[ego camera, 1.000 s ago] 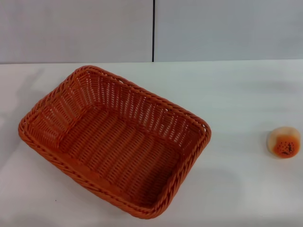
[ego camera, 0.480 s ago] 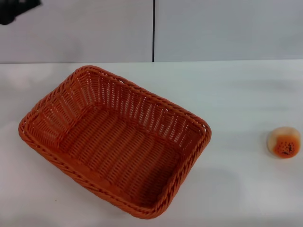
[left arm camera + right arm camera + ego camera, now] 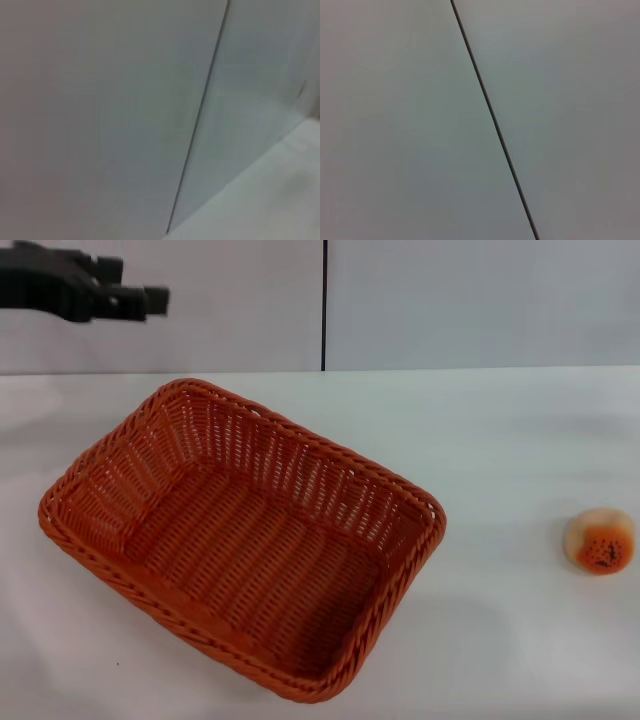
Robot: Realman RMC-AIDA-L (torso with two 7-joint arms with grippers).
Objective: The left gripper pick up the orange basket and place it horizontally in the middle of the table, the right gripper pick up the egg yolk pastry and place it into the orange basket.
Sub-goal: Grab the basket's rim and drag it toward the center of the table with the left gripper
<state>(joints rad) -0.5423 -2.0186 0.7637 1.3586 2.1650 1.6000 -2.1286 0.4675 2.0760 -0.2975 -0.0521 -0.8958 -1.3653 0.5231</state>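
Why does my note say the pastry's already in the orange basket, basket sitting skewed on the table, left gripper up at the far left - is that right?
One thing is wrong: the egg yolk pastry is not in the orange basket. The head view shows it on the table, well off the basket's right side, and the basket holds nothing. The rest stands: the basket sits skewed, and the left gripper is up at the far left.

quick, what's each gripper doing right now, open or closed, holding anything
left gripper: up in the air beyond the orange basket's far left corner, holding nothing; open.
right gripper: not in view.
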